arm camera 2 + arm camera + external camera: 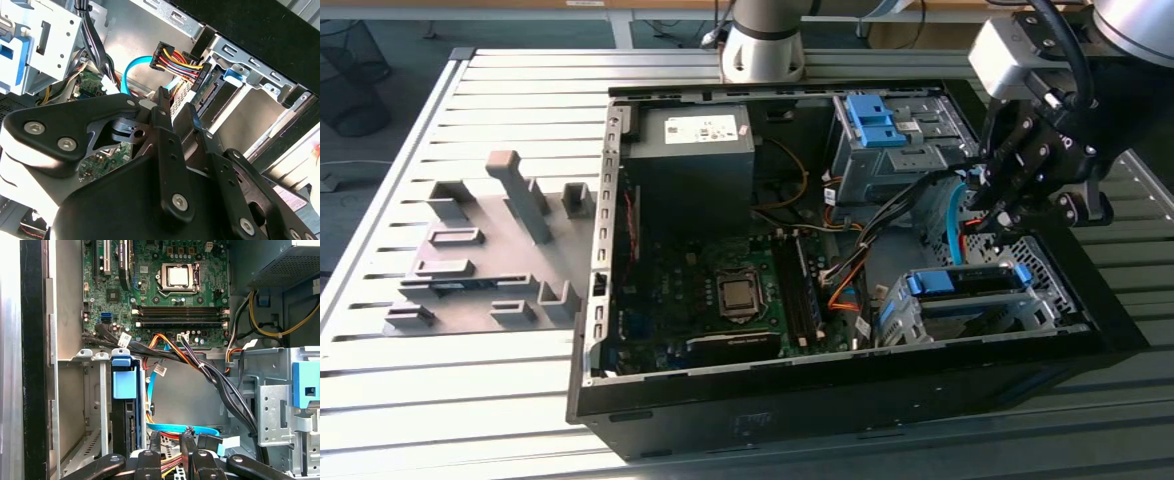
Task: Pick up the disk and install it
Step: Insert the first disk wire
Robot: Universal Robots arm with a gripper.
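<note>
The disk [965, 303] sits in the metal drive cage [1047, 300] at the near corner of the open computer case, on the exterior view's right. The blue bracket [969, 282] is on top. In the first wrist view the disk [122, 427] stands edge-on under its blue bracket [124, 377]. My gripper [994, 212] hangs just above and behind that cage. In both wrist views its fingers [162, 102] stand a narrow gap apart, with nothing seen between them. The gripper [172, 440] is close to a blue data cable [175, 429]. A plug with coloured wires [172, 60] is also close.
A second cage with a bare blue latch [871, 120] stands at the case's far side. The grey power supply box [691, 150] and motherboard [720, 290] fill the rest. Black cable bundles [225, 385] cross between the cages. A grey fixture [480, 250] lies on the slatted table.
</note>
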